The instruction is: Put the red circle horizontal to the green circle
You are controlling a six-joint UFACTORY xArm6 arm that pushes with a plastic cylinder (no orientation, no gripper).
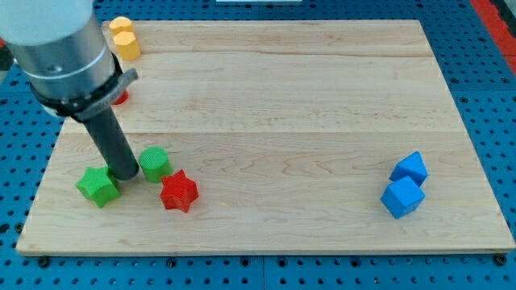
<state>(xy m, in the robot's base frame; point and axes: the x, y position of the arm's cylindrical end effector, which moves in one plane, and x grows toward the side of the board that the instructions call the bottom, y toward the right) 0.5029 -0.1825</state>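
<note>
On the wooden board [266, 72], going from the view's left: a green star [98, 186] lies near the bottom-left corner. My tip [123, 175] stands at its 2 o'clock, touching or nearly touching it, in the gap between the star and the green circle [154, 163], which sits just beside the tip at 3 o'clock. A red star [178, 192] lies at the green circle's 5 o'clock, close by.

The red circle [120, 97], the thing to be moved, is mostly hidden behind the arm's grey body; only a red sliver shows, at roughly 11 o'clock from the green circle and apart from it. Two yellow blocks [123, 39] sit touching at the board's top-left, their shape unclear.

Far to the view's right, a blue triangle and a blue cube rest together, well apart from everything else.

There is no pincer here, only a plain rod, so nothing is spread or pinched; it holds nothing. I judge the tip sits low between the green blocks, not yet placed behind the red circle, which still needs pushing level with the green circle.
</note>
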